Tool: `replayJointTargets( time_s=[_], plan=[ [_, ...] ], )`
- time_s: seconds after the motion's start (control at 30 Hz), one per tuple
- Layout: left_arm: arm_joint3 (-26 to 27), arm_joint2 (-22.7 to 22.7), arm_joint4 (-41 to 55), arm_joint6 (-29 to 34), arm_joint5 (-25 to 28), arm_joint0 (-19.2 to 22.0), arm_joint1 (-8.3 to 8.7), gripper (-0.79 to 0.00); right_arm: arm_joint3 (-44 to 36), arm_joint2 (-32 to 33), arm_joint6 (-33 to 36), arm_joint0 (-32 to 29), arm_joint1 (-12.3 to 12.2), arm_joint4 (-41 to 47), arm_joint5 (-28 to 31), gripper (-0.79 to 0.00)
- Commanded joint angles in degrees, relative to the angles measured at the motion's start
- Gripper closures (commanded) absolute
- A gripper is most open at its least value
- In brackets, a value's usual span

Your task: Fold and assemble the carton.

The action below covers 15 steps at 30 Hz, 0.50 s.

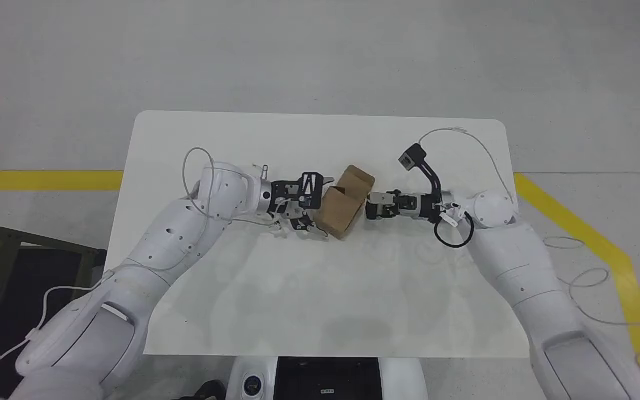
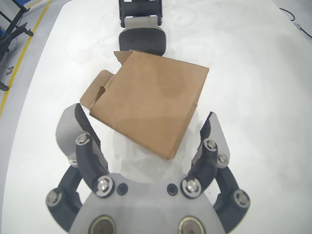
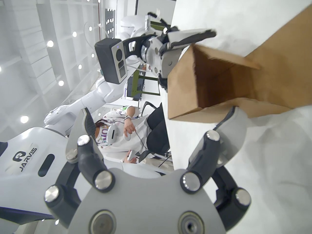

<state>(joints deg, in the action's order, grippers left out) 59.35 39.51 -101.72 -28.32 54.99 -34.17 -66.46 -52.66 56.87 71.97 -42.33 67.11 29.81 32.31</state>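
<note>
- Squaring up the carton (image 1: 345, 200) looks like the step in hand. It is seen lying on its side near the middle of the table (image 1: 300, 300), a bit closer to the far edge. One end is open and the loose flaps are not yet tucked.
- The left gripper (image 2: 143, 113) is spread wide around a corner of the carton's other end. Nothing is pinched by it.
- The right gripper (image 3: 159, 110) is spread wide too, at the open end. One of its fingers (image 3: 234, 120) is laid against the carton's wall by the mouth.
- To do this well, the carton should be pushed gently from both ends at once, so that it is made square and not slid away.
- The thin card could be dented if it is squeezed hard.
- It is judged that the small flaps should be bent in first and the big one after.
- Plenty of bare table is seen toward the near edge and both side edges.
- Little room is found between the two grippers, so slow moves are called for and bumps should be avoided.
</note>
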Motion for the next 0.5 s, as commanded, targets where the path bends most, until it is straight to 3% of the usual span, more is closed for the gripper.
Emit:
replayJointTargets(
  time_s=[0.0, 0.23, 0.47],
  plan=[
    [-0.09, 0.01, -0.11, -0.18, 0.02, 0.04, 0.03, -0.785, 1.06, 0.69, -0.98, 0.27, -0.22, -1.09, 0.98, -0.785],
    [0.31, 0.29, -0.38, -0.30, 0.01, 0.02, 0.25, -0.785, 3.11, 0.16, -3.35, 1.96, 0.34, -2.42, 2.08, -0.785],
    [1.10, 1.91, 0.10, 0.82, 0.05, -0.72, 0.99, -0.785, 3.28, -2.72, 1.17, 3.58, 1.57, 0.05, -1.16, -0.785]
  ],
)
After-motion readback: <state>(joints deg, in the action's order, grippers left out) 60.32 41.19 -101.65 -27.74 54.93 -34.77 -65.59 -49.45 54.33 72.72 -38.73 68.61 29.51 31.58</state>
